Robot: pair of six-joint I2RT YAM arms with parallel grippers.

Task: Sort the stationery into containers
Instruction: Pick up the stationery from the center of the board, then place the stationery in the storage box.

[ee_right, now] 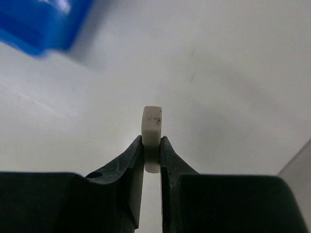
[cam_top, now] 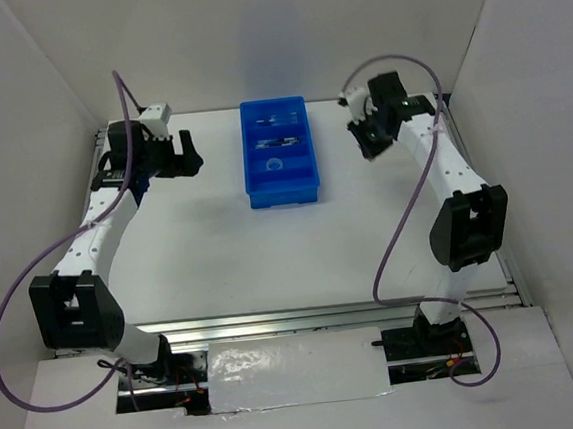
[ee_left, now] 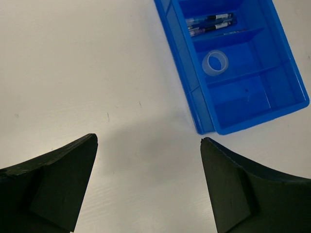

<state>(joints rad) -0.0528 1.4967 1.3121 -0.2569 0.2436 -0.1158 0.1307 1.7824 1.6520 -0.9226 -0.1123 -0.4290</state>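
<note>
White walls enclosing a white table (cam_top: 209, 251). Hovering at far left over bare tabletop, left gripper (cam_top: 187, 155), jaws gaping wide, holding nothing. Sitting at the far middle, between both arms, blue tray (cam_top: 285, 198), long side running away from the bases. Lying together in one inner compartment, pens (ee_left: 211, 24). Resting flat in the next compartment, nearer the bases, tape ring (ee_left: 215, 63). Showing something small in the farthest compartment, perhaps more pens, too tiny to tell. Hanging over the table right of the tray, apart from it, right gripper (ee_right: 151, 145), pinching a white eraser (ee_right: 152, 124) upright between both fingertips, its top end poking out beyond them.
</note>
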